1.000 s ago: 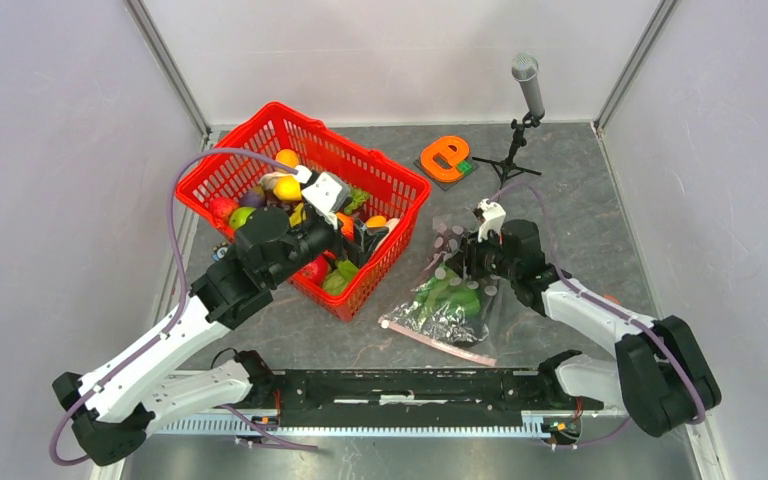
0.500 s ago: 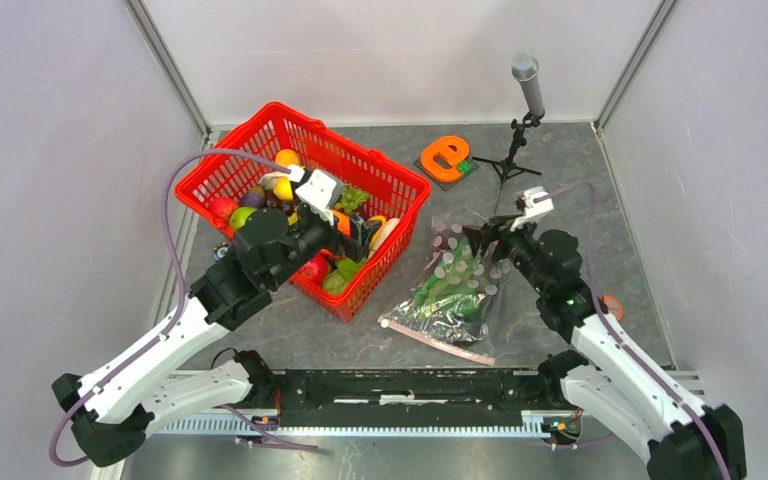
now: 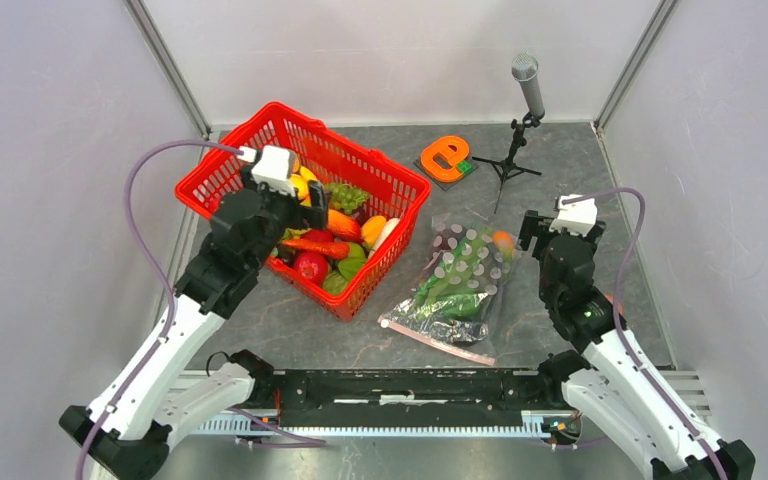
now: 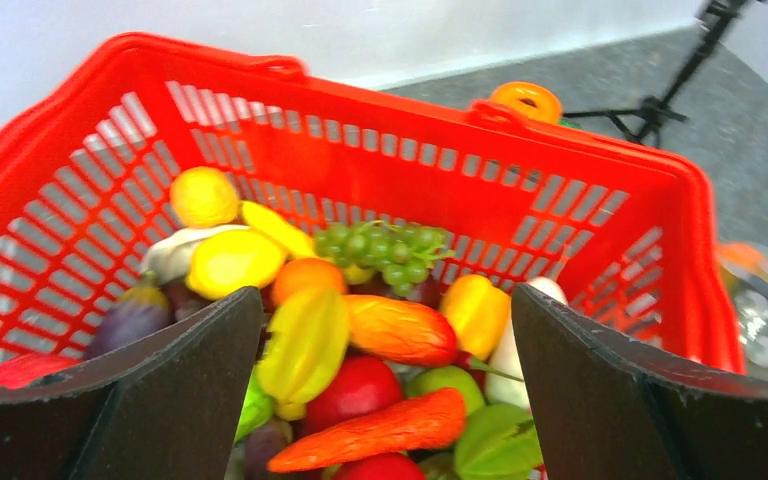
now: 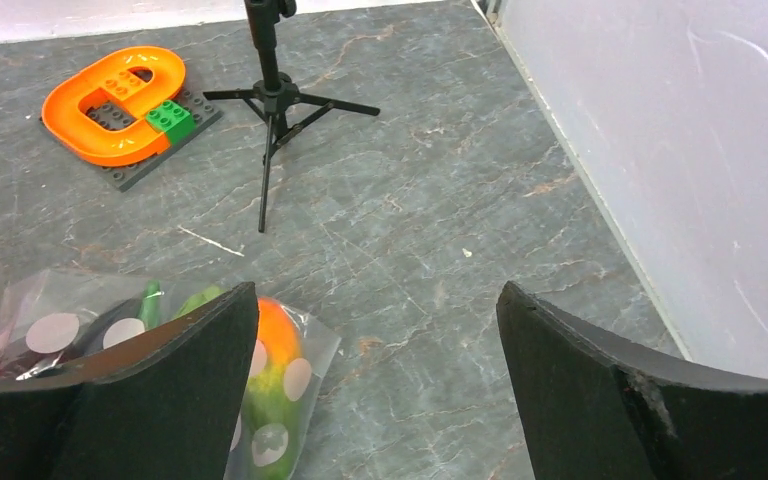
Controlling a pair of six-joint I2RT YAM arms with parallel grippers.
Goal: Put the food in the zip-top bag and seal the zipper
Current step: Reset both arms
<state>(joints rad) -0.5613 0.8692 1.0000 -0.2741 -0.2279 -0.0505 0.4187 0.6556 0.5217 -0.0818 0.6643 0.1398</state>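
Beside the zip-top bag [image 3: 455, 290] sits a red basket [image 3: 385, 170] — microphone stand [image 3: 515, 150] behind; left tool [image 4: 385, 300] and right tool [image 5: 378, 295] both gape.

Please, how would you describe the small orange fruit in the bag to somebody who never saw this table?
Find the big red basket on the left of the table; just right of it lies a clear dotted bag holding green vegetables. The orange fruit sits in the bag's far corner, the only round orange piece among long green ones.
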